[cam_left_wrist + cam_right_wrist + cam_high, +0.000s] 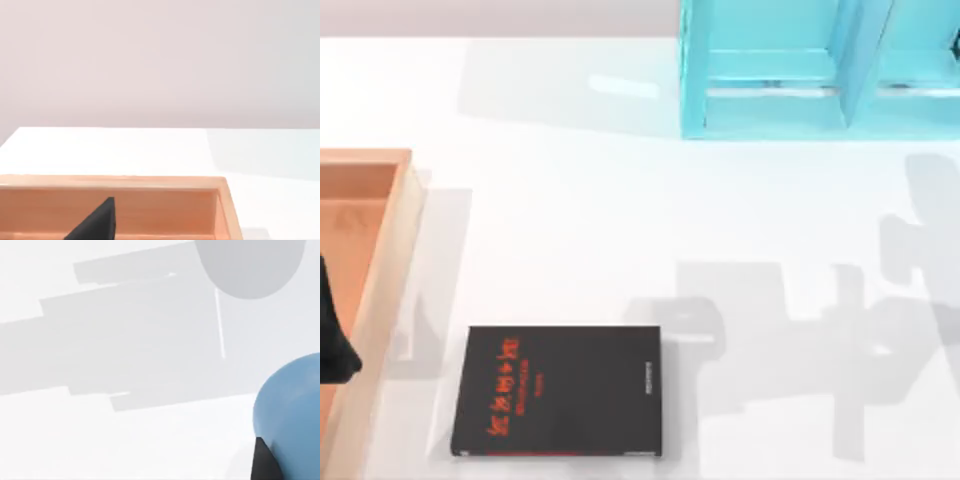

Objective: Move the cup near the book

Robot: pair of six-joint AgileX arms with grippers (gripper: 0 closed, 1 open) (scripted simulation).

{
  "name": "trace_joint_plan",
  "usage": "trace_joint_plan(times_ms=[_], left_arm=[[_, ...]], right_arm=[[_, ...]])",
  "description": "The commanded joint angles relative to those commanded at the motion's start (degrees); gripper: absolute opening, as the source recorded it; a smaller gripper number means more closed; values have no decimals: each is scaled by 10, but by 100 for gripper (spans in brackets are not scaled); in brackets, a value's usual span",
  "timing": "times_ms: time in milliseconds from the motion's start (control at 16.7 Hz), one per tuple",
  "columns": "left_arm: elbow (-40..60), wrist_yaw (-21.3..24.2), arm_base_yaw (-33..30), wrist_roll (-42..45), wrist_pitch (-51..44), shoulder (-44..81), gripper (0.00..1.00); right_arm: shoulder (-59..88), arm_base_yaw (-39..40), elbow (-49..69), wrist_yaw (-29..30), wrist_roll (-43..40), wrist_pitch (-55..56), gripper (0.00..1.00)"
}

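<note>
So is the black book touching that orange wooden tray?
Apart. The top view shows a strip of bare white table between the book and the tray along the table's left side.

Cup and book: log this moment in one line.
cup: beside right gripper finger | book: flat, table front | left arm: over tray
</note>
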Motion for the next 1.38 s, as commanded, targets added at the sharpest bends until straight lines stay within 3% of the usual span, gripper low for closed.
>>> trace_joint_plan(times_ms=[420,780,1080,1380], left_arm=[[0,0,0,0,0,0,100],[0,0,0,0,0,0,100],[0,0,0,0,0,0,100],[0,0,0,0,0,0,100]], right_arm=[[102,294,122,-14,570,-75,0],[153,446,212,-27,988,-112,0],[159,505,253,-21,1226,-117,0],[157,518,266,-13,1328,-118,0]])
